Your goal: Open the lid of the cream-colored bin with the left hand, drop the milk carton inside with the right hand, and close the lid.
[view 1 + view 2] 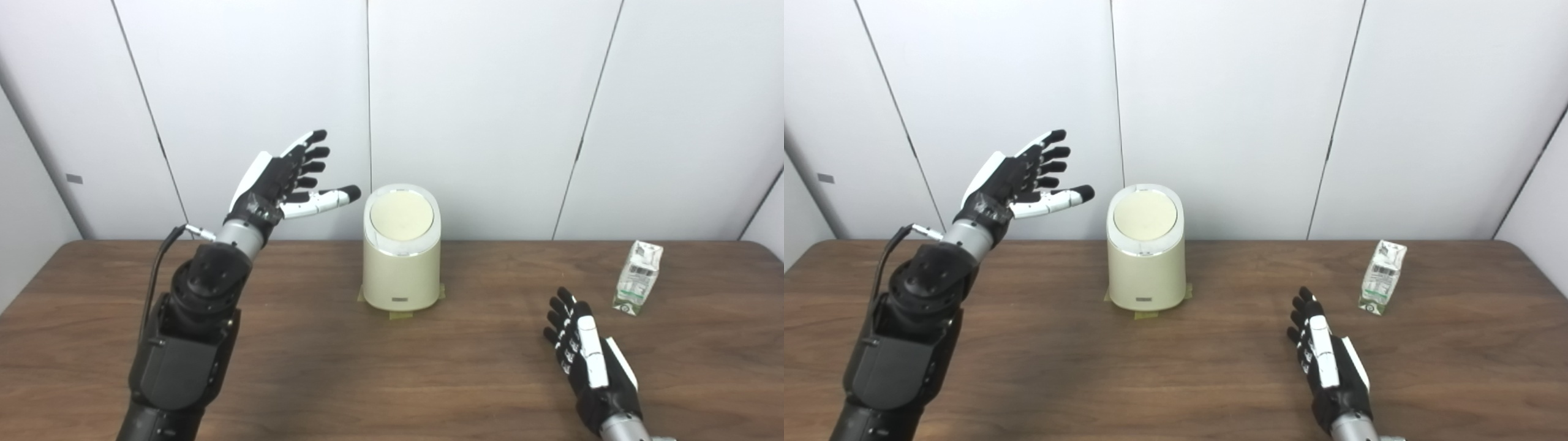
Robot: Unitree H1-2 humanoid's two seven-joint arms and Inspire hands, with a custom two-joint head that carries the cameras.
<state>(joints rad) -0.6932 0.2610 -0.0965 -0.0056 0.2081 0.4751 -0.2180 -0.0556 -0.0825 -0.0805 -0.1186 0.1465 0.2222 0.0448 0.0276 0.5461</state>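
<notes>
Bin (pixel 401 269) sits mid-worktop with its lid (pixel 401 215) shut, milk carton (pixel 639 277) far right, both hands empty with fingers apart, so the left hand (pixel 283 180) must reach right and lift the lid while the right hand (pixel 585 358) waits.

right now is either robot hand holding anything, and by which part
Nothing is held. The left robot hand is open beside the bin; the right robot hand is open, short of the milk carton.
</notes>
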